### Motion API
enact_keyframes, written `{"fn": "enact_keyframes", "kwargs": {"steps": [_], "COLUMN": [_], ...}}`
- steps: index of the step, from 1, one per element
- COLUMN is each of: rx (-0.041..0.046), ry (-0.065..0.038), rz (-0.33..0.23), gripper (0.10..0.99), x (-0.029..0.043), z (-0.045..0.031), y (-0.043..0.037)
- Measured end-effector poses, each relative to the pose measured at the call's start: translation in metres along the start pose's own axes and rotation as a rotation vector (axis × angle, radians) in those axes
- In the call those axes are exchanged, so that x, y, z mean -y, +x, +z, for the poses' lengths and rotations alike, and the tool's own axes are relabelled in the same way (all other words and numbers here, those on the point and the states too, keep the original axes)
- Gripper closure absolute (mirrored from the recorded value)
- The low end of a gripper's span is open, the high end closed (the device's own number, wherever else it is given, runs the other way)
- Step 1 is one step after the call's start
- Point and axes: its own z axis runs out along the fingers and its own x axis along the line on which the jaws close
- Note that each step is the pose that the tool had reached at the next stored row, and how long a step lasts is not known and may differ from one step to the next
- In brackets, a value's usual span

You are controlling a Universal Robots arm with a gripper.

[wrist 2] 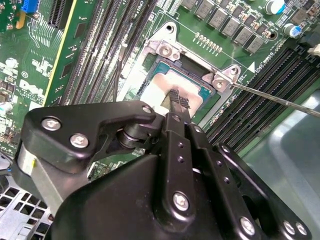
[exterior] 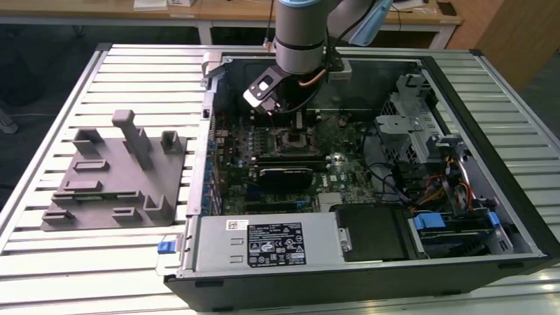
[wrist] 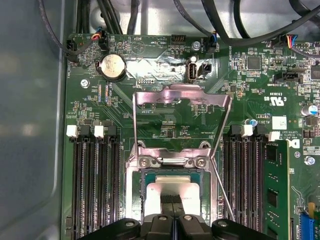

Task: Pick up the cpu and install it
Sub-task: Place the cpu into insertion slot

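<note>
Exterior view: an open computer case (exterior: 350, 285) lies on a slatted table (exterior: 52, 262). A grey fixture (exterior: 109, 174) sits on the table at the exterior view's left, just beside the case. The arm (exterior: 302, 33) comes down into the case, its wrist above the dark square socket (exterior: 298, 138) on the motherboard (exterior: 350, 174).

Second wrist view: the gripper (wrist 2: 178, 100) points at the socket. Its fingers (wrist 2: 176, 150) are closed against each other with nothing between them. The tips are over the middle of the cpu (wrist 2: 157, 85). The cpu lies flat inside the socket, silvery top up, edges square with the socket frame. The tips are on the cpu's top or just above it; actual contact cannot be told. A thin lever rod (wrist 2: 275, 97) angles away from one socket corner.

First wrist view: the load plate (wrist: 182, 95) is swung up and open, standing clear of the cpu. The cpu sits in the socket just past the plate's two hinge screws (wrist: 144, 161), partly covered by the closed fingertips. Memory slots (wrist: 95, 185) flank the socket on both sides. One memory stick (wrist: 274, 185) sits in the outermost slot on one side. A coin cell battery (wrist: 113, 66) sits beyond the load plate, well apart from the socket.
</note>
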Motion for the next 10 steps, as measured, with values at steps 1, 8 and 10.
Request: {"fn": "enact_keyframes", "kwargs": {"steps": [1,8,10], "rx": [-0.0005,-0.0027,-0.0009], "ry": [0.0,-0.002,-0.001], "rz": [0.0,0.0,0.0], "gripper": [0.98,0.98,0.98], "x": [0.0,-0.0004,-0.0004], "z": [0.0002,-0.0031,-0.0074], "y": [0.0001,0.0004,-0.0001]}}
